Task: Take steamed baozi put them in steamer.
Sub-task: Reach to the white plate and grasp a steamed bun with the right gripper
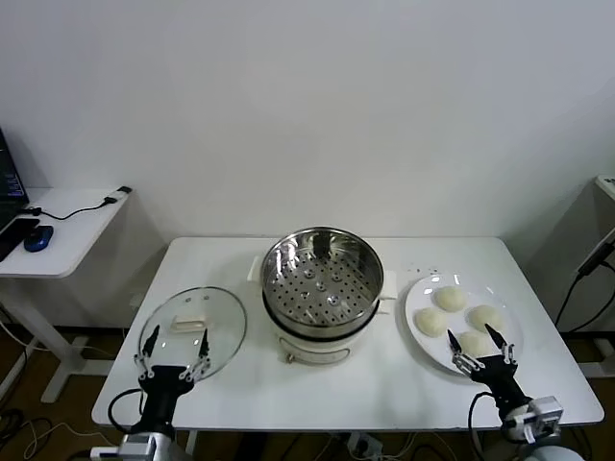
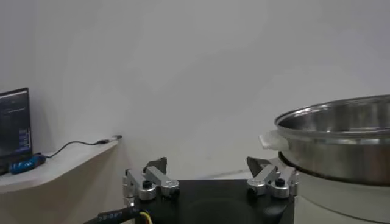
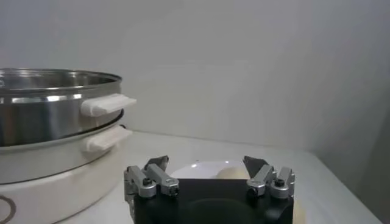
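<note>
Four steamed baozi, one steamer, one plate, one glass lid.

Steamer stands mid-table, lid left, plate of baozi right.

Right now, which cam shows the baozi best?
Head view: all four baozi sit in plain sight on the plate. The right wrist view catches only parts of two baozi behind its gripper. The left wrist view shows none.
</note>
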